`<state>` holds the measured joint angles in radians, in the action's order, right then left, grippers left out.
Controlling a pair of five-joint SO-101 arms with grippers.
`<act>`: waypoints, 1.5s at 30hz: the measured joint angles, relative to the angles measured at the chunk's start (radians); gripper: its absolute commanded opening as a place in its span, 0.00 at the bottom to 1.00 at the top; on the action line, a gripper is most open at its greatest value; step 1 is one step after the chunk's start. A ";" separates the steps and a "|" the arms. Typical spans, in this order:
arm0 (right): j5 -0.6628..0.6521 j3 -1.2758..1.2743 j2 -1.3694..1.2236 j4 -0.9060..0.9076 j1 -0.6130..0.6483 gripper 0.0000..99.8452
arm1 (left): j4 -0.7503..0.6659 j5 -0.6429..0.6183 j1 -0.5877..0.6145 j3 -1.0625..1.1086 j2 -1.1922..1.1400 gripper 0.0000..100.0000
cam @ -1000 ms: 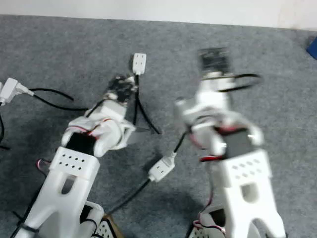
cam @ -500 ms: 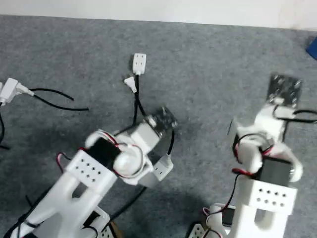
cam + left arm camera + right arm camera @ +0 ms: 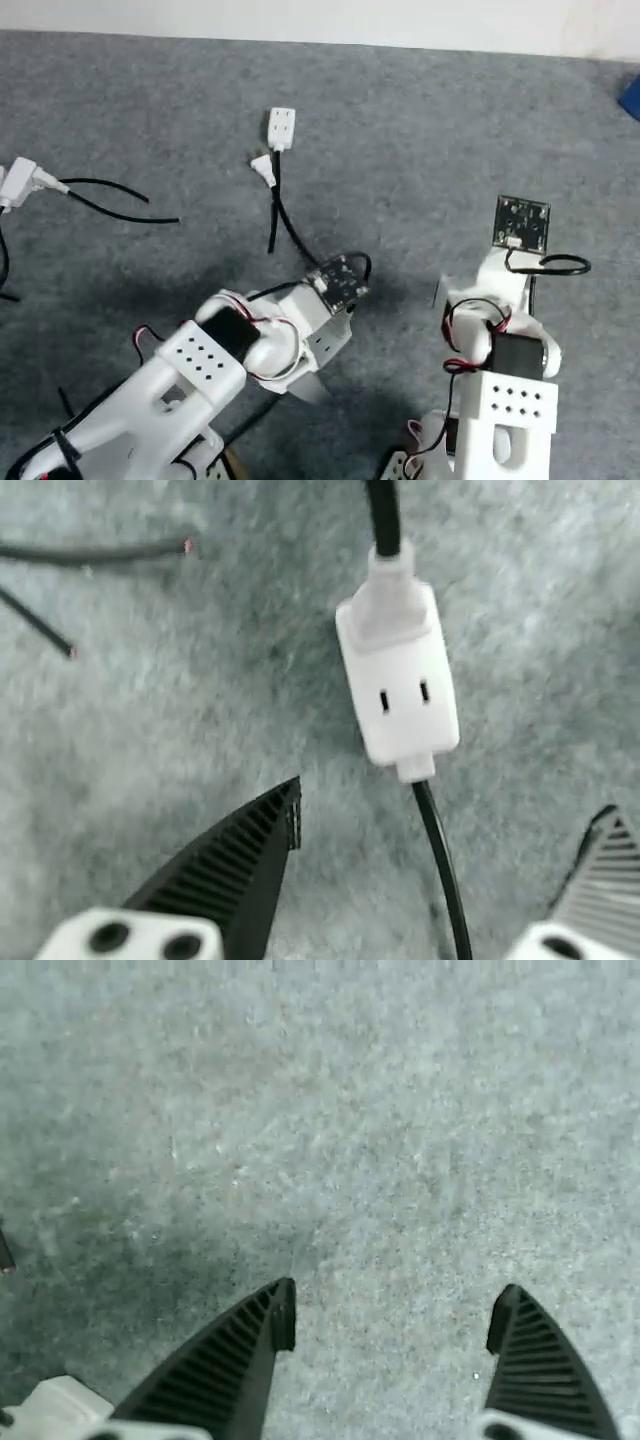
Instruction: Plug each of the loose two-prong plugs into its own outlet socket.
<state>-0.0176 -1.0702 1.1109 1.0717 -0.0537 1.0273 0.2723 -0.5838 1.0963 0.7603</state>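
Outlet socket (image 3: 400, 685) lies just beyond your left gripper (image 3: 447, 805), jaws wide apart, its long axis pointing away from them. Right gripper (image 3: 395, 1315), open too, hangs farther off.

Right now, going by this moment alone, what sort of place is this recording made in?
Likely a robotics test bench: a grey felt-like mat serves as the work surface, the white left arm and right arm stand side by side, and outlet sockets on short loose cords lie about.
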 measured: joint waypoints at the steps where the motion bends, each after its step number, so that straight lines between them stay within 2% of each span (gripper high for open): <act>1: 0.000 0.000 0.000 0.000 0.002 0.30 | -0.023 0.000 -0.008 0.012 0.000 0.42; 8: 0.000 0.000 0.000 0.000 0.002 0.30 | -0.155 0.000 -0.020 0.112 0.000 0.42; 14: 0.000 0.000 0.003 0.000 0.005 0.30 | -0.336 -0.002 -0.020 0.239 0.000 0.31; 19: 0.000 0.000 0.003 0.009 0.005 0.30 | -0.443 -0.002 -0.020 0.293 0.000 0.26; 23: 0.000 0.000 0.003 0.009 0.005 0.30 | -0.468 -0.002 -0.020 0.293 0.000 0.18; 29: 0.000 0.000 0.003 0.009 0.005 0.30 | -0.470 0.008 -0.023 0.293 0.000 0.00; 35: -0.011 0.000 0.003 0.009 0.005 0.30 | -0.470 0.115 -0.015 0.293 0.000 0.01; 39: -0.031 0.000 0.003 0.009 0.005 0.30 | -0.473 0.132 0.101 0.290 0.002 0.01; 45: -0.031 0.000 0.003 0.009 0.005 0.30 | -0.473 0.295 0.428 0.196 0.000 0.01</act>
<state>-0.0483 -1.0702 1.1139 1.0810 -0.0491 0.5547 0.5669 -0.1557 1.2927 0.7603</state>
